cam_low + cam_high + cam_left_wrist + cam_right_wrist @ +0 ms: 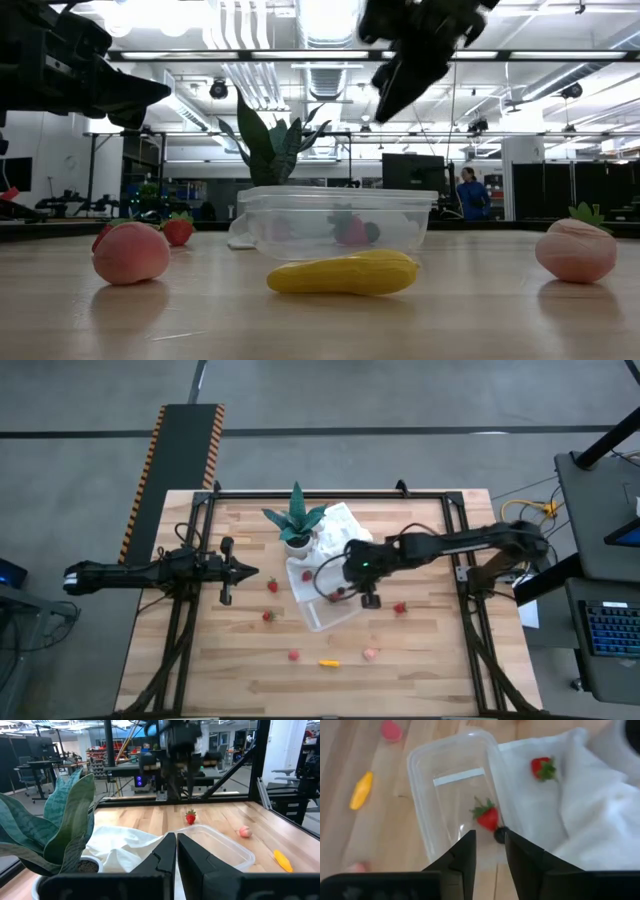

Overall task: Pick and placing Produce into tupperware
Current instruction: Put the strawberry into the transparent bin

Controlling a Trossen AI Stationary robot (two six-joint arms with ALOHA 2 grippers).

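The clear tupperware (pixel 322 610) (pixel 435 795) stands on the table, partly on the white cloth's edge. A red strawberry (pixel 487 817) and a dark piece (pixel 500 834) lie on its floor. My right gripper (pixel 368 600) (pixel 490 852) hovers above its right side, nearly shut and empty, fingers pointing down. Another strawberry (pixel 542 767) lies on the cloth. More strawberries (pixel 272 586) (pixel 267 616) (pixel 400 607), a yellow piece (pixel 329 662) and a pale pink piece (pixel 371 654) rest on the wood. My left gripper (pixel 250 570) (pixel 176 852) waits shut at the table's left, level.
A green spiky plant in a white pot (pixel 297 525) stands at the far side, next to the crumpled white cloth (pixel 345 530). A dark frame (pixel 330 493) runs along the table's edges. Bare wood lies toward the near edge, around the scattered pieces.
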